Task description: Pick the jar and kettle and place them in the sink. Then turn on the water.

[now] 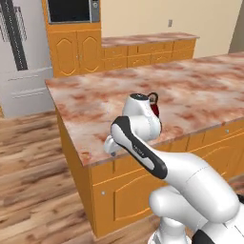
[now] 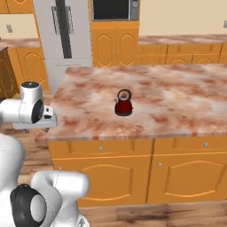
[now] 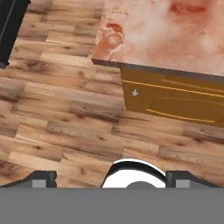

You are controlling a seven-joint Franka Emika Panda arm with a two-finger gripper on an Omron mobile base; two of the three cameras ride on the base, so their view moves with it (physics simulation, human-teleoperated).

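The kettle (image 2: 123,105), small, squat and dark red with a black arched handle, stands upright on the marble island counter (image 2: 177,102). In the left base view my arm partly covers the kettle (image 1: 156,107). My gripper (image 3: 113,178) is open with nothing between its widely spread fingertips (image 3: 43,177). It hangs off the counter's left front corner, pointing down at the wooden floor, well left of the kettle. In the right base view the gripper (image 2: 39,127) sits just beside that corner. The jar and the sink are out of view, and no water shows.
Orange cabinet fronts (image 2: 119,177) run under the island. Behind it stand a grey fridge (image 2: 62,40), a wall oven (image 2: 114,9) and a back counter with drawers (image 1: 143,47). Wooden floor (image 3: 65,113) lies left of the island, with a dark object (image 3: 8,26) at the hand view's corner.
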